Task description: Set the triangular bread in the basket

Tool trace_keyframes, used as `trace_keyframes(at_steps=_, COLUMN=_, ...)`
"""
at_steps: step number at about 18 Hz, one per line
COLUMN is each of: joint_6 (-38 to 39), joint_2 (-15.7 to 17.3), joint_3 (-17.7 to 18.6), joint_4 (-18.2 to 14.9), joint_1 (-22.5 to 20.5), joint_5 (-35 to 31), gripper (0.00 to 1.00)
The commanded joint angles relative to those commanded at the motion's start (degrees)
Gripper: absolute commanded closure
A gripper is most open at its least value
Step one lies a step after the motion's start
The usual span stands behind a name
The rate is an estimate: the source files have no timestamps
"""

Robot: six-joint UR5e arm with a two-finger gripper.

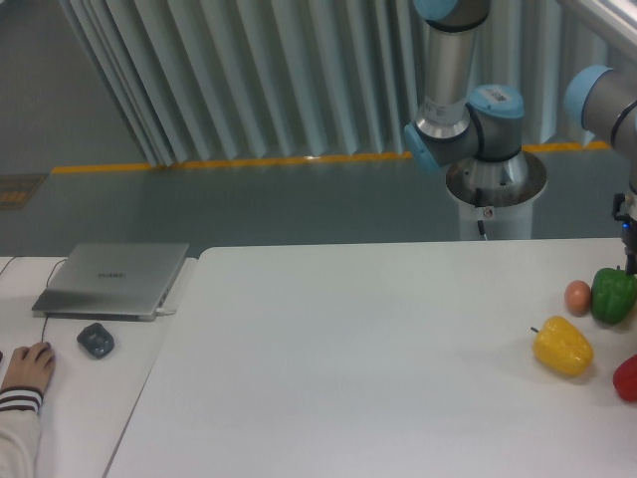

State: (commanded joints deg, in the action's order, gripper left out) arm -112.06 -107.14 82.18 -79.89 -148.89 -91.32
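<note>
The triangular bread is out of view, and no basket shows either. The robot arm (468, 110) stands behind the table's far right. Its last links run down along the right edge of the frame. A dark part of the gripper (627, 234) hangs just above the green bell pepper (613, 295). It is cut off by the frame edge, so its fingers do not show.
A yellow bell pepper (562, 346), a small brown egg (578, 297) and a red item (627, 378) cut by the frame edge lie at the table's right side. On the left table are a closed laptop (114, 279), a mouse (96, 340) and a person's hand (28, 366).
</note>
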Motion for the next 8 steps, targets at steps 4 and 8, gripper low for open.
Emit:
trace_keyframes(at_steps=4, joint_6=0.0, joint_2=0.0, joint_3=0.0, joint_4=0.0, joint_1=-0.1, joint_5=0.0, gripper=0.0)
trace_keyframes(at_steps=8, joint_6=0.0, joint_2=0.0, joint_3=0.3, joint_4=-0.1, joint_1=-0.1, joint_5=0.3, gripper=0.0)
